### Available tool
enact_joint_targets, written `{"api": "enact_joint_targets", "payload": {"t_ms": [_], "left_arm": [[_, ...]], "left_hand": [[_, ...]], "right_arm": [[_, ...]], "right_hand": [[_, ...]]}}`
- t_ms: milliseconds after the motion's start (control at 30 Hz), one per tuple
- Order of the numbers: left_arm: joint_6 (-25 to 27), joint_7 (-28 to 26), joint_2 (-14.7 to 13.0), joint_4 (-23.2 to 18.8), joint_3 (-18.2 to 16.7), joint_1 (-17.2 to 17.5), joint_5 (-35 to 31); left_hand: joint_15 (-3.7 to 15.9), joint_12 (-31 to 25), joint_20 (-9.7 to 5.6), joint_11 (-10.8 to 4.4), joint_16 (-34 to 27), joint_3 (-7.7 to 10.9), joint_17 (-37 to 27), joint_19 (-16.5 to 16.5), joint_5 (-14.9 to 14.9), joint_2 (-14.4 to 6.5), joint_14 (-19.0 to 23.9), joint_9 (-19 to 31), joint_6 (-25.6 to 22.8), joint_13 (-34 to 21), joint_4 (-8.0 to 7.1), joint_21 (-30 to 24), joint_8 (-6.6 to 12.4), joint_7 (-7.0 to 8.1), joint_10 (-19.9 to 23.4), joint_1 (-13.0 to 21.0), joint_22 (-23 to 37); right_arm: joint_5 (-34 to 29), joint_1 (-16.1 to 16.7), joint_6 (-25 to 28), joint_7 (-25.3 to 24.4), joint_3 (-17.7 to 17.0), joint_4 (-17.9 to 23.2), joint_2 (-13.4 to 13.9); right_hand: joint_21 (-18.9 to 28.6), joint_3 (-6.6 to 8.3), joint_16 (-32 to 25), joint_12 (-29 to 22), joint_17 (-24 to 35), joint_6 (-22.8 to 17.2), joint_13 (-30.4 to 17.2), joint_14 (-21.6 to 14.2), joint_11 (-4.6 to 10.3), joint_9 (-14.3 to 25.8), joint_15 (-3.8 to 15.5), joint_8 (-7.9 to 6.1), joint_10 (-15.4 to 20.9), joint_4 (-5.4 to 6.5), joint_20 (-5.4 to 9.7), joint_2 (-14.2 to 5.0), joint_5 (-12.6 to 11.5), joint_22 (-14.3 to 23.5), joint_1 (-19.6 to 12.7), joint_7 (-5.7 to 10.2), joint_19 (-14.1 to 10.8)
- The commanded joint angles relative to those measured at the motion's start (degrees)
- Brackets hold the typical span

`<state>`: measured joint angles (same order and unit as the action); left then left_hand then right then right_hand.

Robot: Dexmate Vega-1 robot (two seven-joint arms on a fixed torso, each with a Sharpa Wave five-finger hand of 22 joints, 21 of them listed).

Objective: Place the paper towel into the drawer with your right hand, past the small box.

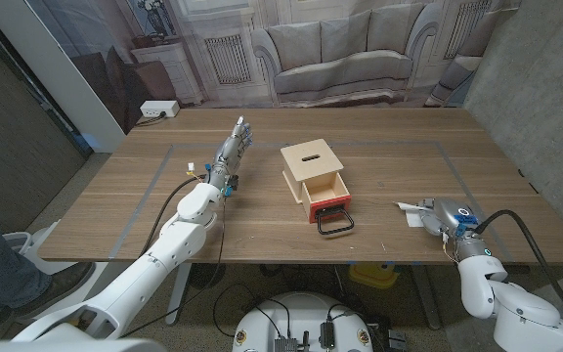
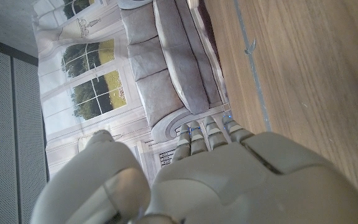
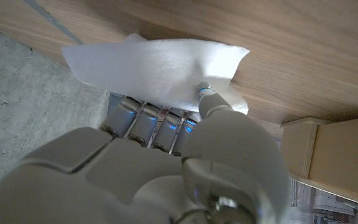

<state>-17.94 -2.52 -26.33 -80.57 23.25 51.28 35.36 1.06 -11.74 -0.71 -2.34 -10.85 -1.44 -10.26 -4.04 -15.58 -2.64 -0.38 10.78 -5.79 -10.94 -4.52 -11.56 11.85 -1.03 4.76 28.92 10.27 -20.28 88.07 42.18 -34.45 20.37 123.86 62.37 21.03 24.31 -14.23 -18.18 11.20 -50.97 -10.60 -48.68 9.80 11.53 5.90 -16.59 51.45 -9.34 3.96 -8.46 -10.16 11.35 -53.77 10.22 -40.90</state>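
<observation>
Pinching the paper towel (image 3: 157,65) in my right hand (image 1: 445,217) at the table's (image 1: 389,176) 4 o'clock, well apart from the open drawer (image 1: 326,199). Left hand (image 1: 231,154) at 10 o'clock, fingers extended, holding nothing.

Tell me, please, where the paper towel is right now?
In the head view the paper towel lies on the table's right side, at the right hand, well right of the small box and its open drawer.

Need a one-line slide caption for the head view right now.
Right hand at the paper towel on the table's right side, beside the wooden box with its red-fronted drawer pulled open.
</observation>
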Motion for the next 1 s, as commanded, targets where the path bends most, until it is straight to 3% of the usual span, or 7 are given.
{"api": "enact_joint_targets", "payload": {"t_ms": [33,600,1000], "left_arm": [[-0.1,0.3,0.1,0.4,-0.2,-0.2,0.2],[0.3,0.1,-0.5,-0.1,-0.5,-0.5,0.1],[0.1,-0.1,-0.4,-0.3,-0.4,-0.8,-0.2]], "left_hand": [[0.08,-0.1,0.16,-0.36,0.0,-0.18,-0.3,-0.1,0.0,-0.4,0.4,0.2,-0.4,-0.1,-0.09,0.1,-0.12,-0.01,0.3,0.1,0.1],[0.03,0.0,0.19,-0.14,0.0,-0.33,-0.3,-0.1,0.1,-0.5,0.3,0.2,-0.5,-0.1,-0.09,0.1,-0.14,0.02,0.3,0.1,0.1],[0.0,0.0,0.07,-0.22,0.0,-0.42,-0.3,-0.1,0.1,-0.5,0.4,0.2,-0.4,-0.1,-0.07,0.1,-0.18,-0.04,0.3,0.2,0.1]], "right_arm": [[-0.7,-0.6,0.2,-0.4,0.4,0.1,-0.6],[-3.0,-0.2,0.5,-0.9,-0.2,3.2,-0.3],[-4.5,1.7,-0.4,-1.2,-2.4,5.6,0.7]], "right_hand": [[0.9,-0.03,-0.5,-0.4,0.3,-1.9,-0.1,-1.8,0.21,0.2,7.81,-0.46,2.0,-0.01,7.56,0.03,0.2,0.3,-1.5,0.02,-1.3],[1.4,-0.39,-0.6,-0.2,0.3,-3.2,-0.1,-3.5,0.1,0.3,7.78,-0.37,3.3,0.38,7.54,-0.02,0.2,0.5,-2.1,-0.16,-2.1],[1.5,-0.59,-0.4,-0.1,0.2,-3.9,-0.1,-4.0,-0.12,0.3,7.68,-0.31,4.1,0.67,7.57,-0.02,0.1,0.5,-2.2,-0.27,-2.2]]}}
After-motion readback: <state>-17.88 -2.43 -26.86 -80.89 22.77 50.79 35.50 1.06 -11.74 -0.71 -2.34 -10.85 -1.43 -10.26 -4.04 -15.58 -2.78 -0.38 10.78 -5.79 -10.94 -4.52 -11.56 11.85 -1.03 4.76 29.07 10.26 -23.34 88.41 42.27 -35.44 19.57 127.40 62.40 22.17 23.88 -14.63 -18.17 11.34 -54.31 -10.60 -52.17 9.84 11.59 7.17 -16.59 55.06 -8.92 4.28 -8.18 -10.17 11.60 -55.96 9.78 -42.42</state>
